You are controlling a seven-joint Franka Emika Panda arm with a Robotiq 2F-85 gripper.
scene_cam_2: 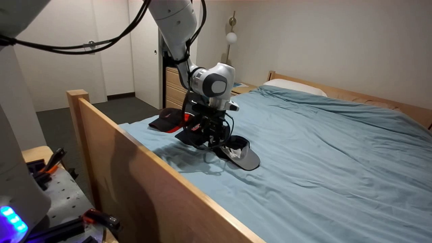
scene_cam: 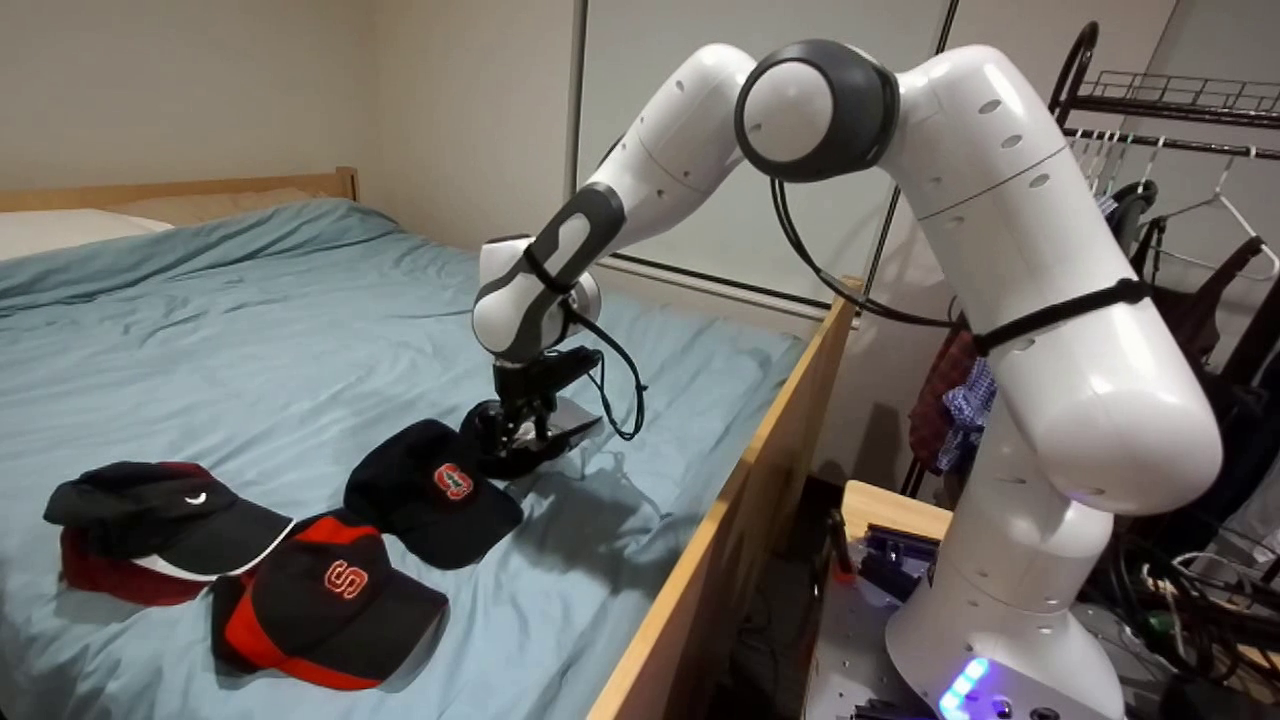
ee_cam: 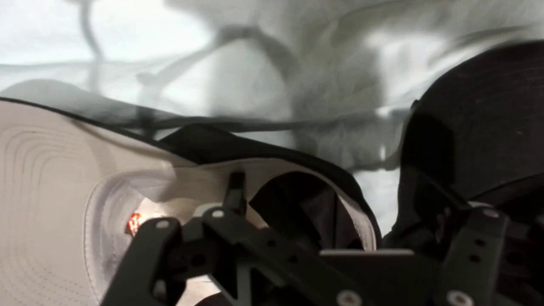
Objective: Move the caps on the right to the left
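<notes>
Upturned black fabric baseball cap with a pale grey curved underbrim (scene_cam_2: 248, 159): located on the blue-grey cloth bedding (scene_cam_2: 320, 162), crown down, beneath the wrist. Just beside it sits the plain black fabric cap with a small red-and-white front emblem (scene_cam: 430, 507). Both are taken to be the caps for transfer.

End effector: the black two-finger gripper (ee_cam: 338, 185) is unclenched, jaws spread, with nothing gripped. In the wrist view one finger reaches inside the upturned cap and the other stands outside, near the emblem cap; the crown's rear wall lies between them. Whether the outer finger touches the emblem cap cannot be determined.

Assessment: the step in hand appears to be a pinch on that rear wall. Before closing, confirm that the outer finger passes between the two caps, so that only the upturned cap is taken. Close slowly; the cloth will likely fold rather than resist. A deep bite should be safer than the bare edge, as the stiff brim may twist the load. Lift straight up, clear of the emblem cap, then carry left. The red-and-black fabric baseball cap (scene_cam: 330, 610), to the left in both exterior views, probably marks the destination side; lower beside it.
</notes>
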